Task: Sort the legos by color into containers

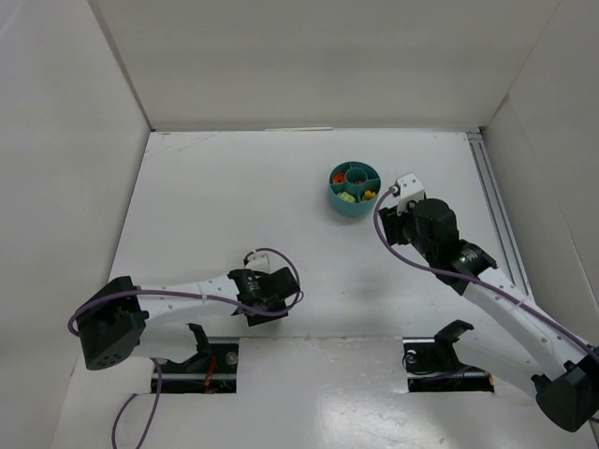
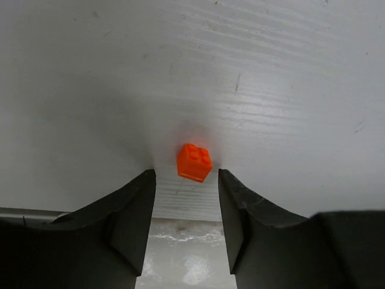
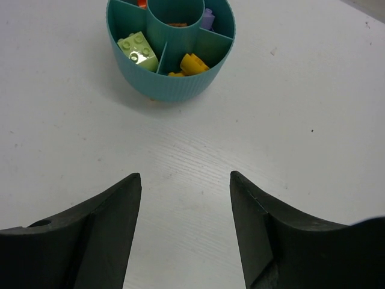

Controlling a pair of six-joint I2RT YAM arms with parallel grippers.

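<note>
The left fingers (image 2: 135,217) are standing apart with a gap wider than the brick and are gripping nothing; the orange-red lego (image 2: 194,162) is lying studs-up on the white tabletop (image 2: 271,90) just beyond the two tips, centred on the gap and leaning a little toward the right-hand finger, with no contact that can be made out; its shadow is falling on the surface around it. The right fingers (image 3: 114,223) are also standing apart and holding nothing, with only bare tabletop showing between them; ahead of them, well clear of the tips, the round teal tub (image 3: 180,84) is sitting upright. In its wedge sections a pale green lego (image 3: 138,49) is lying in the near left compartment, yellow pieces (image 3: 192,62) are lying in the near right one, a purple piece (image 3: 208,19) is showing at the far right, and a bit of orange (image 3: 142,3) is peeking in at the far left. From above, the tub is sitting just beside the right arm's wrist and well apart from the left fingers, which are hanging low near the front edge.
</note>
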